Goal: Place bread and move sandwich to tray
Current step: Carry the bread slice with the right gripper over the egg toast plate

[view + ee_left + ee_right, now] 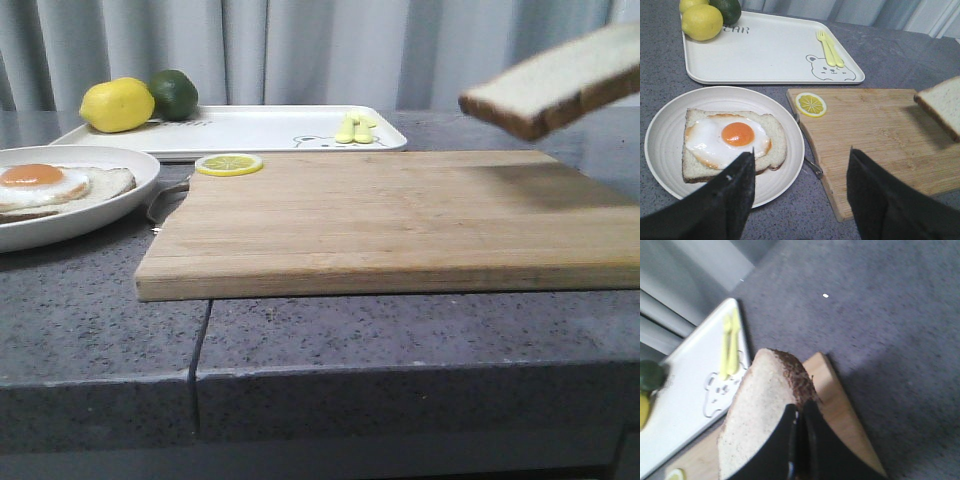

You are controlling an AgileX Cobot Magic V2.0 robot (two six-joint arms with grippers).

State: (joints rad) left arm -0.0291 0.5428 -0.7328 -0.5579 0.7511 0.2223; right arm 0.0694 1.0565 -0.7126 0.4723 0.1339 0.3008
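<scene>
Bread [555, 80] hangs in the air above the right end of the cutting board [380, 225], tilted, clamped at its crust by the right gripper [799, 440]; left gripper [800, 185] is open, hovering near the sandwich [730, 142] on its plate; behind stands the tray [250, 128] with a yellow fork, lemon and lime at its corner.

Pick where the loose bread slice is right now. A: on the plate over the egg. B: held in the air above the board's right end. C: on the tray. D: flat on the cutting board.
B: the bread hangs tilted above the board, touching nothing, gripped at its crust by the right gripper.
</scene>
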